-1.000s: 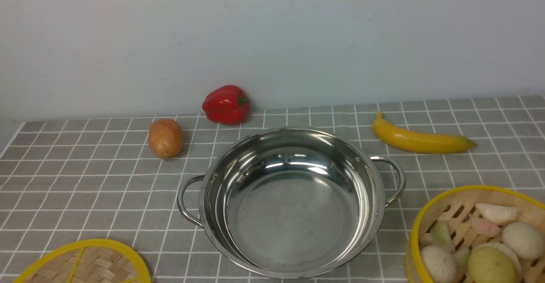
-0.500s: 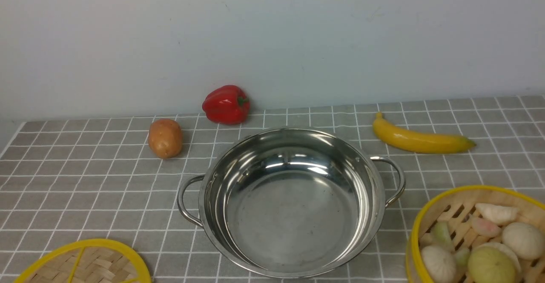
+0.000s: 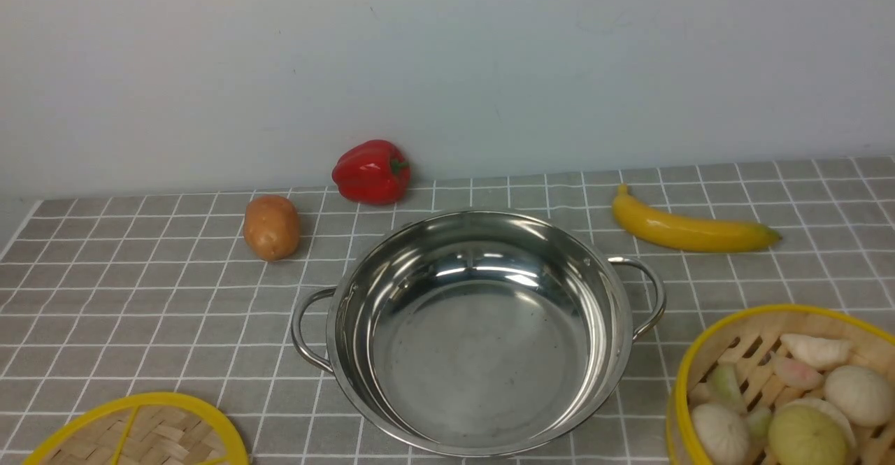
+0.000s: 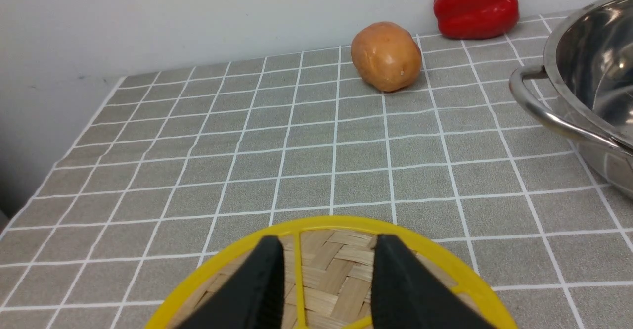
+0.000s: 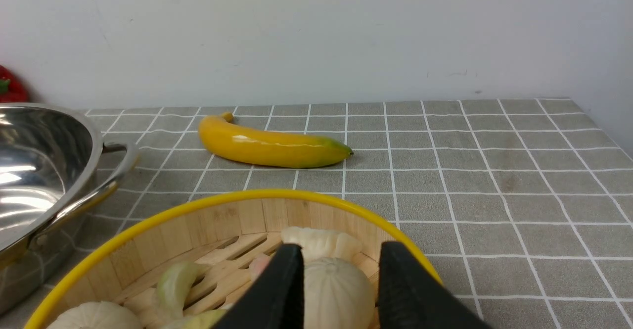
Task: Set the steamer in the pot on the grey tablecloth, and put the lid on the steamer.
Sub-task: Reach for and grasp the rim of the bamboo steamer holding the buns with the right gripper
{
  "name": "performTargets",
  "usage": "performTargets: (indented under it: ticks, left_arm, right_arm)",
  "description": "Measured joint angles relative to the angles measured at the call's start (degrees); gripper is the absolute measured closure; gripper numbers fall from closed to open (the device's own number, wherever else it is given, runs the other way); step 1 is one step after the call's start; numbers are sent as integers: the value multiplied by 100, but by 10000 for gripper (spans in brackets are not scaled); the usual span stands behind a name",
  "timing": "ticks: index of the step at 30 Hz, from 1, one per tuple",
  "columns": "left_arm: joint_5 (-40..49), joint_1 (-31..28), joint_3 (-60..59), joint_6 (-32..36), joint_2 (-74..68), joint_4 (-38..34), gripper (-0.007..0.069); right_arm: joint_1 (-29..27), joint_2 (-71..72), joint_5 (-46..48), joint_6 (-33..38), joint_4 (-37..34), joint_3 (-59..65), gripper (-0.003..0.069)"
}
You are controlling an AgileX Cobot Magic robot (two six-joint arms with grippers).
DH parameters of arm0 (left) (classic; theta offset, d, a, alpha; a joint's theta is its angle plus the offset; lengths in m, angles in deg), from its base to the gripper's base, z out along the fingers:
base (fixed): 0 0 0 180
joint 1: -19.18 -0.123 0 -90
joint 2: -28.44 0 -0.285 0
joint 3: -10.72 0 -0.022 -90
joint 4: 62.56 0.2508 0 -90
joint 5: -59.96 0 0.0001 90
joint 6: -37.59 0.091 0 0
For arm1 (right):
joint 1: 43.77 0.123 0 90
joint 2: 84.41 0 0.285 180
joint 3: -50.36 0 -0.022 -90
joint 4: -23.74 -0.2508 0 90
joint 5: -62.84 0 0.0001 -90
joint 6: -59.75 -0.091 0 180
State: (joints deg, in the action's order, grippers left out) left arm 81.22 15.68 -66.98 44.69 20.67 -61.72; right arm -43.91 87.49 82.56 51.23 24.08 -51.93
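Observation:
The shiny steel pot (image 3: 482, 353) stands empty in the middle of the grey tablecloth (image 3: 140, 297). At the near right, the bamboo steamer (image 3: 762, 328) holds several buns and dumplings. The woven lid (image 3: 140, 437) lies flat at the near left. Neither gripper shows in the front view. In the left wrist view, my left gripper (image 4: 329, 240) hovers over the lid (image 4: 346, 222), jaws apart and holding nothing, with the pot (image 4: 593, 47) off to one side. In the right wrist view, my right gripper (image 5: 341, 247) hangs open over the steamer (image 5: 198, 230), beside the pot (image 5: 39, 156).
A red bell pepper (image 3: 372, 171) and a potato (image 3: 271, 227) sit behind the pot to the left. A banana (image 3: 689, 231) lies behind it to the right. A pale wall closes off the back of the table, and the cloth ends at the far left.

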Motion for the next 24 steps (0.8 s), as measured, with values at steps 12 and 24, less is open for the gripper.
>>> performTargets:
  ticks: [12, 24]
  left_arm:
    - [0, 0, 0, 0, 0, 0, 382]
    - [0, 0, 0, 0, 0, 0, 382]
  right_arm:
    - [0, 0, -75, -69, -34, 0, 419]
    - [0, 21, 335, -615, -518, -1832, 419]
